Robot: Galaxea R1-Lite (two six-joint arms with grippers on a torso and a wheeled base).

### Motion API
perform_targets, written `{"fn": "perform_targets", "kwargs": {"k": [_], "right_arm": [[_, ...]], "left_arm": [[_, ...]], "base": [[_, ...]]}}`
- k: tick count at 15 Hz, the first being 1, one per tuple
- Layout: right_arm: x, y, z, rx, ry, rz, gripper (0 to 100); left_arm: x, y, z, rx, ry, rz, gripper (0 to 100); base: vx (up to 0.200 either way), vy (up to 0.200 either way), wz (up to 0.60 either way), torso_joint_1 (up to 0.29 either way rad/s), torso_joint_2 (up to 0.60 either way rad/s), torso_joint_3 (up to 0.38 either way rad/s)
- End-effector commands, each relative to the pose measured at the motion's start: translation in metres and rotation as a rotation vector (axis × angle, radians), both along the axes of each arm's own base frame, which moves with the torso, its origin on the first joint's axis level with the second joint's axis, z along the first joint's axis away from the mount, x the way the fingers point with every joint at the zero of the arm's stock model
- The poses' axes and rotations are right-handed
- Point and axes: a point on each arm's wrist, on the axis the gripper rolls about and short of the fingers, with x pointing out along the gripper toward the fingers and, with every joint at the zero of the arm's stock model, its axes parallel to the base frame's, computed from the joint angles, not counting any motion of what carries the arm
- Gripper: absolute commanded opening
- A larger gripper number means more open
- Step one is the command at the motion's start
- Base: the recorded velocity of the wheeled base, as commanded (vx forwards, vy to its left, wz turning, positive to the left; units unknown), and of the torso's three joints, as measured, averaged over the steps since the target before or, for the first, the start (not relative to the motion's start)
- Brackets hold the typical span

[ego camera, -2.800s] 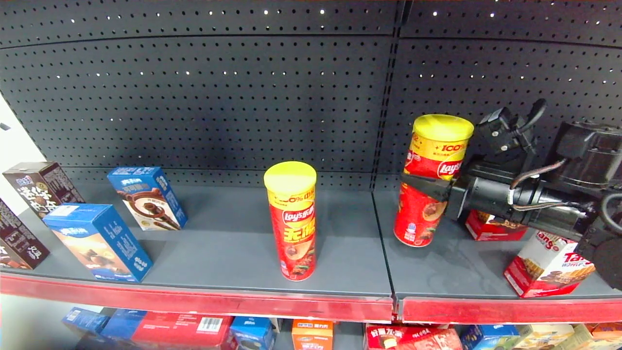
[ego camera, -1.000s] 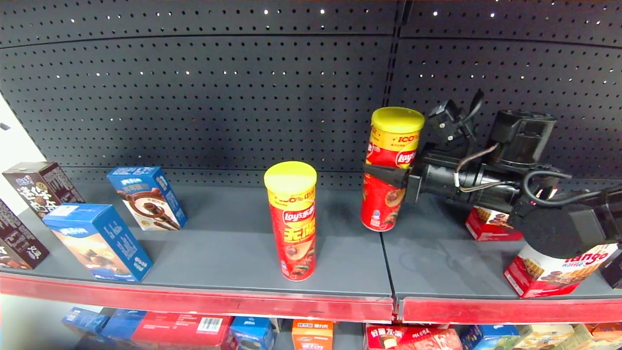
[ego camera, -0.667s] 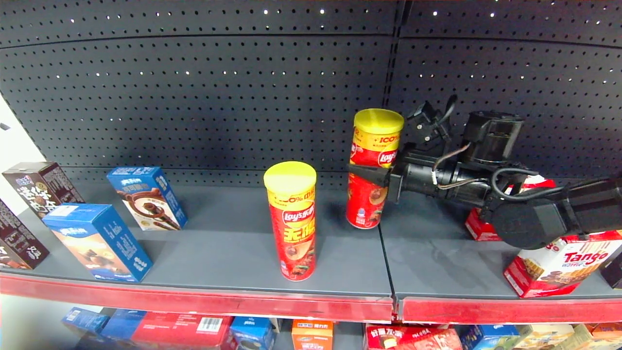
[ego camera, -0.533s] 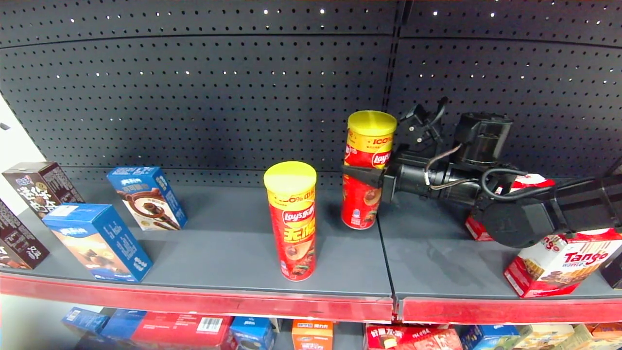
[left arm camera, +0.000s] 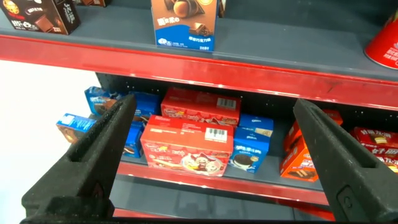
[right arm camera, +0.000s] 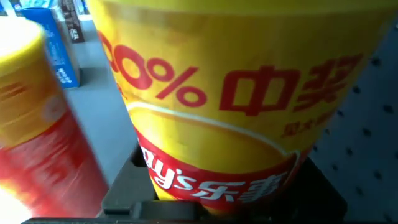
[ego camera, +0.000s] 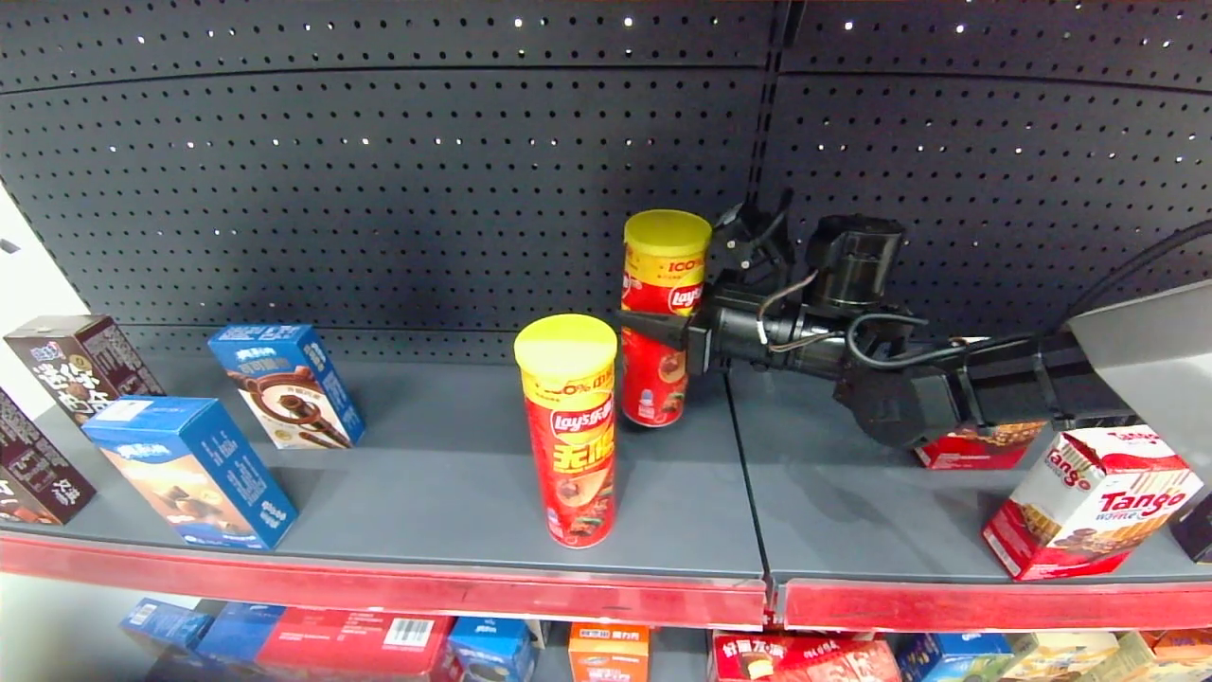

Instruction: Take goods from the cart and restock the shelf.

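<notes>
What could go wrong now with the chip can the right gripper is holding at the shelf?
1. The held can in the right gripper sits close behind the standing can; a sideways nudge could tip that one, which stands near the front edge of the shelf.
2. The held can looks slightly tilted; released like this, it might topple.
</notes>
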Motion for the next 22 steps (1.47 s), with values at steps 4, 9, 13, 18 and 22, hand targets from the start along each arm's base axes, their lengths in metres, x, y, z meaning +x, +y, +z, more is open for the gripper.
{"fn": "perform_targets", "kwargs": {"k": [4,9,13,18,22], "right_arm": [[0.019,0.016,-0.013,0.005,-0.01,0.009,0],[0.021,0.019,-0.016,-0.004,0.005,0.012,0],[0.022,0.019,-0.018,-0.007,0.01,0.012,0],[0.021,0.021,-0.02,-0.018,0.031,0.016,0],[0.021,0.021,-0.022,-0.02,0.035,0.016,0]], "left_arm": [[0.0,0.0,0.0,0.001,0.002,0.0,100],[0.0,0.0,0.0,0.001,0.003,-0.001,100],[0.0,0.0,0.0,0.001,0.003,-0.003,100],[0.0,0.0,0.0,0.001,0.002,-0.003,100],[0.0,0.0,0.0,0.002,0.002,-0.014,100]], "base": [[0.0,0.0,0.0,0.0,0.0,0.0],[0.0,0.0,0.0,0.0,0.0,0.0],[0.0,0.0,0.0,0.0,0.0,0.0],[0.0,0.0,0.0,0.0,0.0,0.0],[0.0,0.0,0.0,0.0,0.0,0.0]]}}
